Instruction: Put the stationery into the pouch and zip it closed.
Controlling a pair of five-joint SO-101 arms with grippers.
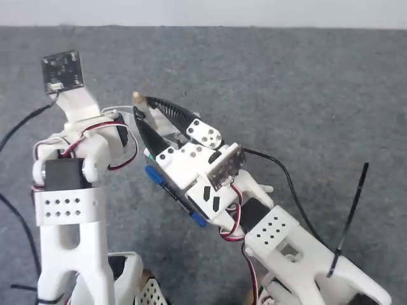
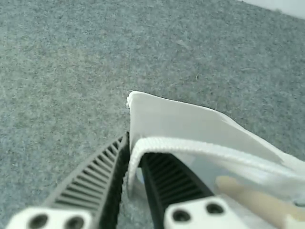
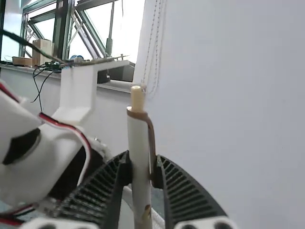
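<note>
The white pouch [image 2: 190, 124] is held up off the grey mat, with my left gripper [image 2: 132, 143] shut on its zip edge at one end. A cream pen [image 3: 139, 157] stands upright between the fingers of my right gripper [image 3: 141, 167], which is shut on it right beside the pouch's white side [image 3: 228, 119]. From above, the right gripper [image 1: 141, 106] points up and left towards the left arm [image 1: 82, 159], and the pen tip [image 1: 137, 96] pokes out past its fingers. A blue pen [image 1: 172, 189] lies on the mat under the right arm. A pale pen-like thing [image 2: 248, 191] shows inside the pouch.
The grey mat [image 1: 305, 89] covers the table, open to the back and right. A black cable [image 1: 289, 190] runs from the right arm, and a black strap [image 1: 353, 203] sticks up near its base. More cables [image 1: 19, 127] hang at the left.
</note>
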